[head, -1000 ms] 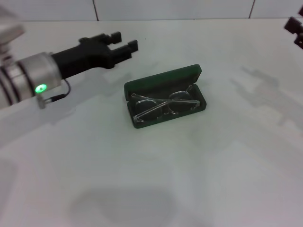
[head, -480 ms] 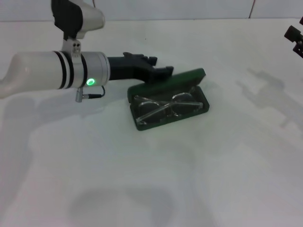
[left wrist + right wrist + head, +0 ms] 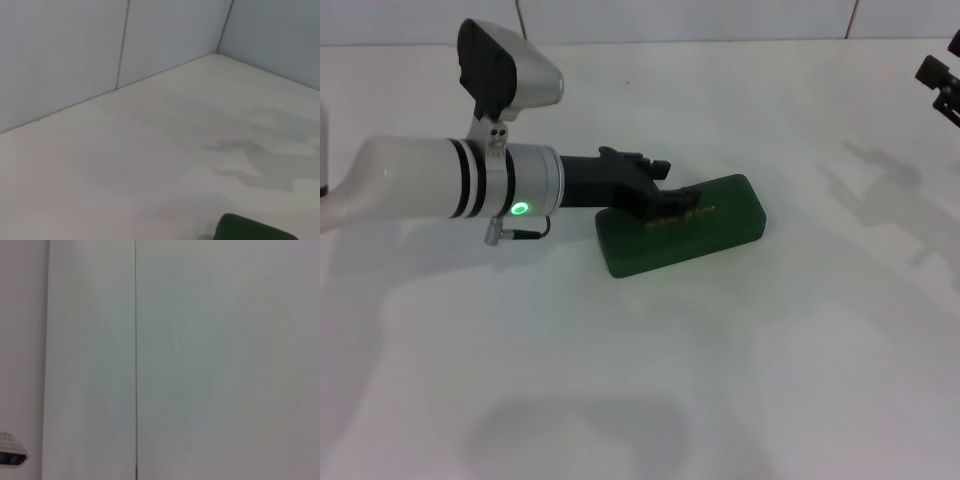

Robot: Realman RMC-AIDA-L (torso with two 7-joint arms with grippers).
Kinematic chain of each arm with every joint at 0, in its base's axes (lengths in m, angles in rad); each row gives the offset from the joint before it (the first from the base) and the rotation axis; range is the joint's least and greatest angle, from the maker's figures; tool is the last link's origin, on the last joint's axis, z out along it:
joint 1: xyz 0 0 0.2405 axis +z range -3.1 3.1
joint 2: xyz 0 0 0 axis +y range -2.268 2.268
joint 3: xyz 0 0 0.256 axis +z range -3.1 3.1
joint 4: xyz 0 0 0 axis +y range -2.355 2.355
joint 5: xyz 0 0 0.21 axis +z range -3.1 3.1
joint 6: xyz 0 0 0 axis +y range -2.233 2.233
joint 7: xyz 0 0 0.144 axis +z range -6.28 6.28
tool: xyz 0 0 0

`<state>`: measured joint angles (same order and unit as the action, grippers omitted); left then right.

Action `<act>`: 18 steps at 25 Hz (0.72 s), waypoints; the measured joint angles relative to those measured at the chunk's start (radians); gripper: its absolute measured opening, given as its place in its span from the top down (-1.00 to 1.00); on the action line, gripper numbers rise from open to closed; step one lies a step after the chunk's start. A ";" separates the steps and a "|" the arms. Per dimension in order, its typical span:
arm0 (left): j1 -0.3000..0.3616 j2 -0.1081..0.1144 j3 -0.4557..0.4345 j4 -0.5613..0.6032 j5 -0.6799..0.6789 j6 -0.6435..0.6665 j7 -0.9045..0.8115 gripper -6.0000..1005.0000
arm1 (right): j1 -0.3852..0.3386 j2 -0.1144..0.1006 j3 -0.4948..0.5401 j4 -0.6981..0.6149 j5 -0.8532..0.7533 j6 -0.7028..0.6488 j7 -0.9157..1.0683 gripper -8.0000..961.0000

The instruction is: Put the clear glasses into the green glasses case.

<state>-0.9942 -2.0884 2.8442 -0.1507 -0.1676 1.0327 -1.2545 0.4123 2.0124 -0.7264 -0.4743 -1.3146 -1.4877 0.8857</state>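
Note:
The green glasses case (image 3: 720, 222) lies with its lid down near the middle of the white table (image 3: 620, 360), gold lettering facing up. The clear glasses are hidden. My left gripper (image 3: 672, 188) reaches in from the left and rests on the lid's left part, its black fingers (image 3: 682, 206) spread and holding nothing. A dark corner of the case (image 3: 252, 230) shows in the left wrist view. My right gripper (image 3: 942, 75) is parked at the far right edge, well away from the case.
A grey tiled wall (image 3: 680, 18) runs along the back of the table. The right wrist view shows mostly the wall (image 3: 200, 360).
The case stood open with the clear glasses lying inside. My left gripper swung in from the left and pushed the lid down; the case is now shut.

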 joint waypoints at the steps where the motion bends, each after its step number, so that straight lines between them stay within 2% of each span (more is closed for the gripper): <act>1: 0.003 0.000 0.000 0.001 -0.002 0.000 0.003 -0.28 | 0.001 0.000 0.000 0.003 -0.001 0.000 -0.002 -0.05; 5: 0.012 0.001 -0.001 0.000 -0.030 0.025 0.007 -0.32 | 0.006 0.000 -0.002 0.005 -0.022 -0.001 -0.003 -0.05; 8: 0.036 0.006 -0.001 -0.006 -0.099 0.122 0.043 -0.35 | 0.017 -0.004 -0.030 0.000 -0.069 -0.024 0.017 -0.05; 10: 0.064 0.016 -0.001 -0.009 -0.154 0.246 0.082 -0.36 | 0.032 -0.020 -0.082 -0.010 -0.118 -0.068 0.061 -0.05; 12: 0.091 0.032 -0.001 -0.010 -0.190 0.392 0.104 -0.38 | 0.056 -0.047 -0.140 -0.015 -0.165 -0.139 0.121 -0.05; 13: 0.104 0.043 -0.001 -0.010 -0.203 0.468 0.109 -0.39 | 0.074 -0.066 -0.170 -0.015 -0.188 -0.189 0.157 -0.05; 15: 0.129 0.058 -0.002 -0.012 -0.224 0.583 0.118 -0.41 | 0.101 -0.089 -0.191 -0.007 -0.219 -0.265 0.186 -0.06; 16: 0.141 0.063 -0.002 -0.015 -0.234 0.628 0.127 -0.42 | 0.112 -0.095 -0.196 -0.003 -0.230 -0.299 0.193 -0.06; 18: 0.178 0.068 -0.002 -0.028 -0.248 0.705 0.185 -0.44 | 0.118 -0.095 -0.201 -0.009 -0.237 -0.322 0.197 -0.06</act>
<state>-0.8158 -2.0208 2.8421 -0.1788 -0.4154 1.7380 -1.0696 0.5301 1.9177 -0.9269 -0.4836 -1.5517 -1.8094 1.0827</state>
